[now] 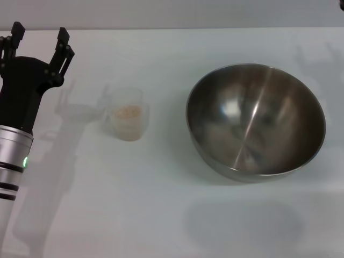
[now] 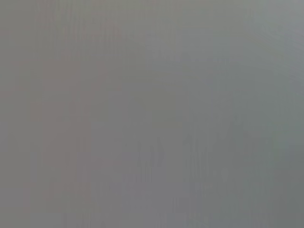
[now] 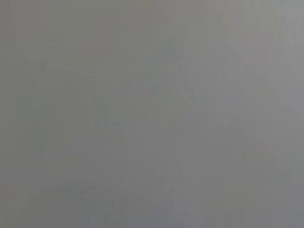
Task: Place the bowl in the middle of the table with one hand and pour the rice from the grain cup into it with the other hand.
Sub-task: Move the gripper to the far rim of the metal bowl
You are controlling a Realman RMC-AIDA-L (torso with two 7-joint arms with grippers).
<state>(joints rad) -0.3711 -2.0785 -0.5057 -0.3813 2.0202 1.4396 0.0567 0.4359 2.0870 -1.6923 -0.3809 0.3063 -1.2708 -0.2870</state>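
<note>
The steel bowl rests on the white table right of centre, and I see nothing inside it. The clear grain cup stands upright left of centre with rice inside. My left gripper is open and empty at the far left, left of the cup and apart from it, fingers pointing away from me. My right gripper is out of view. Both wrist views show only plain grey.
The table's far edge runs along the top of the head view. My left arm with its green light stands over the table's left side.
</note>
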